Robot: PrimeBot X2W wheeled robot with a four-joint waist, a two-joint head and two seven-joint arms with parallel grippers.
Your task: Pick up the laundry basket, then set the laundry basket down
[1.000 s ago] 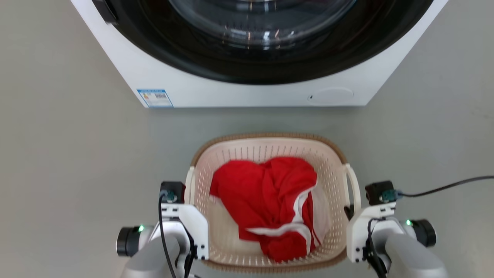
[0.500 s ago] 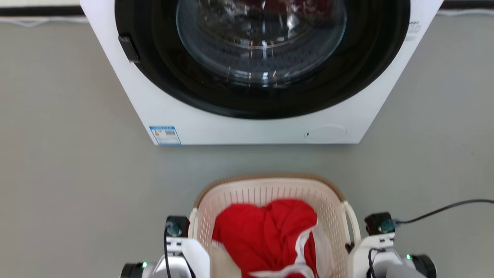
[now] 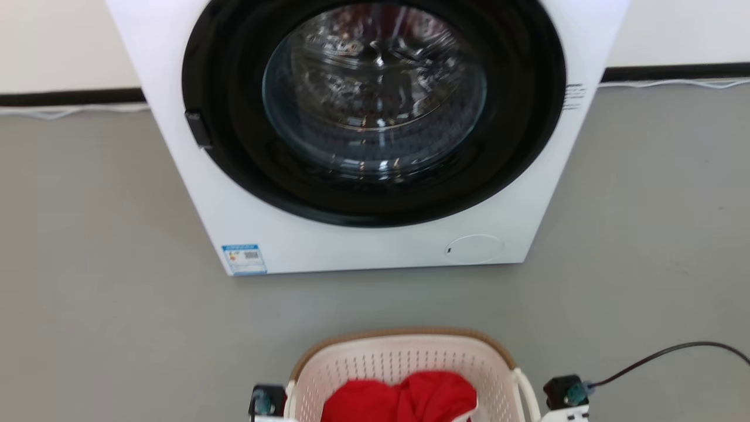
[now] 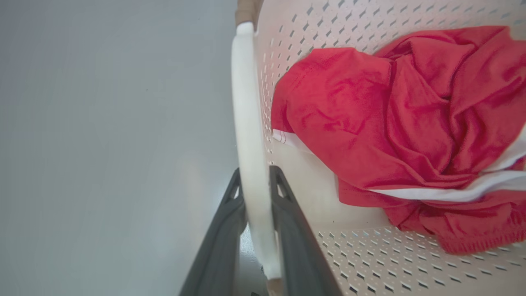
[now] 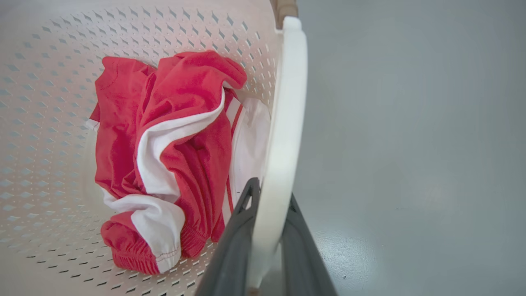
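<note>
While laundry basket (image 3: 404, 357) is held: bottom centre of frame, before washer (image 3: 351, 252).
L pincer (image 4: 255, 174): narrow, clamped on left handle (image 4: 246, 102).
R pincer (image 5: 271, 191): narrow, clamped on right handle (image 5: 287, 102).
Carry: keep level, lower slow.

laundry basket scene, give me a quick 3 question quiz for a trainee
1. True or false: the left pincer is shut on the laundry basket's white side handle.
2. What lies in the basket? A) a blue towel B) a red garment with white trim C) nothing at all
3. Name the appliance standing on the floor beyond the basket in the head view.

Key: 1 true, its two dark fingers clamp the handle from either side; 2 B; 3 the white front-loading washing machine.
</note>
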